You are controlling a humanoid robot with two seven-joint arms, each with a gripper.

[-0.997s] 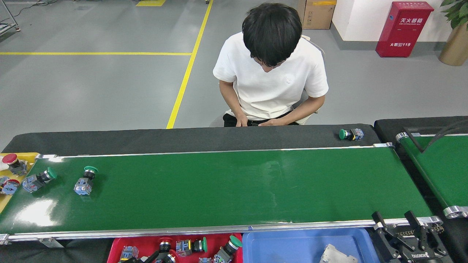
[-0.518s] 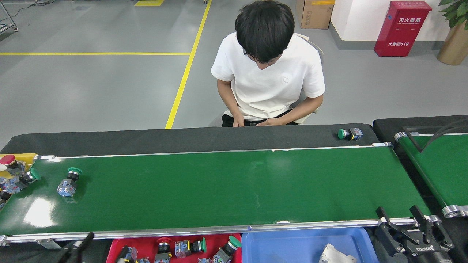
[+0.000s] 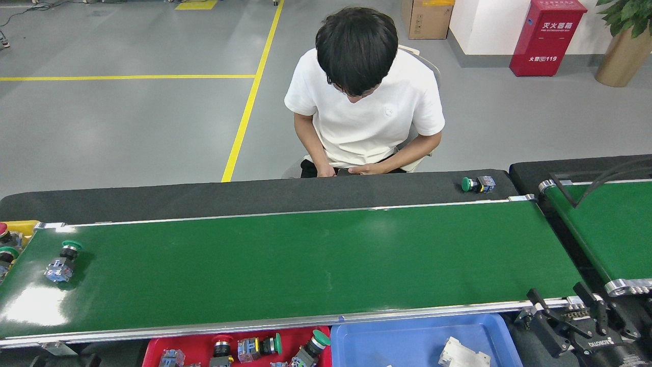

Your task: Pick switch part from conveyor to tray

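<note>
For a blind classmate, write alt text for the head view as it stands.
A long green conveyor carries one green-capped switch part near its left end. A person in a white shirt sits behind it. At the near edge, a red tray holds several switches, and the right gripper is open, empty.

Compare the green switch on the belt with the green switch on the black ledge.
The switch on the belt lies at the conveyor's far left end; the switch on the ledge sits off the belt, far right. The belt one's cap points away from me, the ledge one's leftward. Both have green caps and clear-blue bodies.
</note>
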